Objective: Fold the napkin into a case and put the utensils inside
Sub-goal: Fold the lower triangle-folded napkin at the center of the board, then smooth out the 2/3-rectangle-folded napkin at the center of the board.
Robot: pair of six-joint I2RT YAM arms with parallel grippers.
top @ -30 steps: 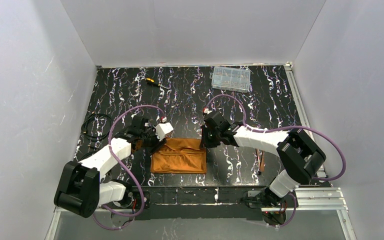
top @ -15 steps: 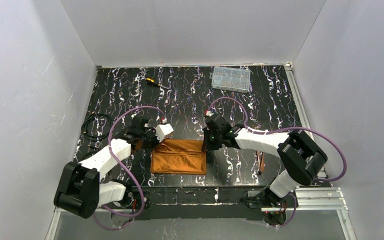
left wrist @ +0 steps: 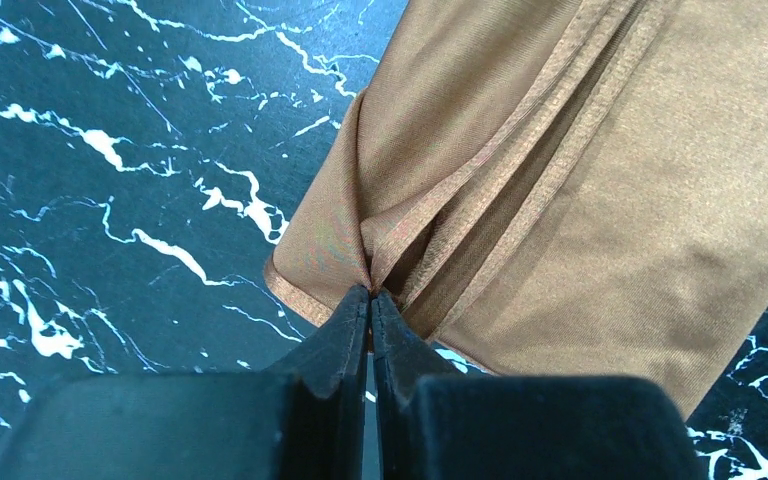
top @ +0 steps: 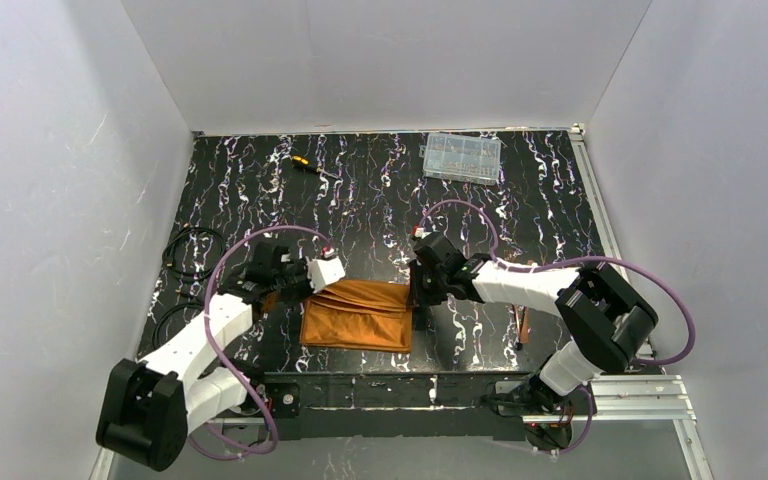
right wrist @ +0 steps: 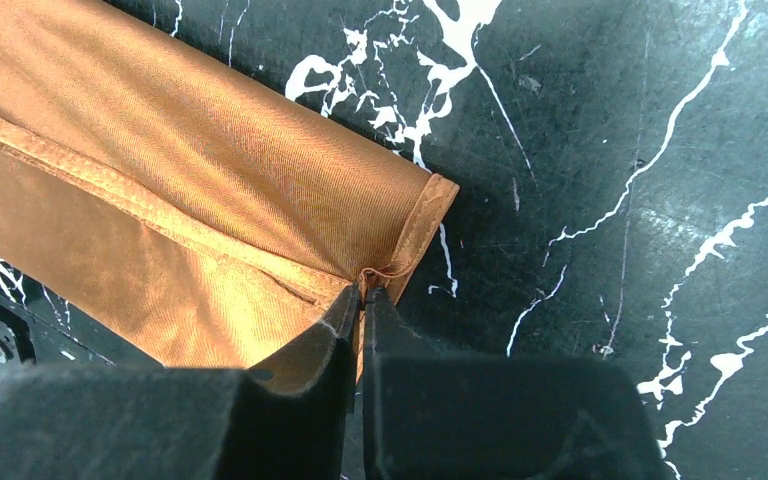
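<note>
- Top external view: the napkin lies as a flat, layered rust-orange rectangle on the black marbled bench, close to the middle of the near edge.
- The left gripper is at the napkin's far-left corner and the right gripper is at its right end. Both are down at cloth level.
- A clear compartment box sits near the far edge, toward the far-right corner. It holds small bits in its cells, too small to make out.
- A yellow-and-black screwdriver lies near the far edge, left of centre, well apart from the box.
- A coil of black cable lies by the left edge.
- The slim copper utensils lie toward the near-right corner, partly hidden by the right arm and apart from the napkin.
- Left wrist view: the left gripper is clenched on a bunched corner of the napkin, and creases fan out from the pinch. Several hemmed layers show along the fold.
- Right wrist view: the right gripper is clamped on the napkin's hemmed corner, where an upper layer overlaps a lower one. The cloth lies flat on the bench beyond that corner.
</note>
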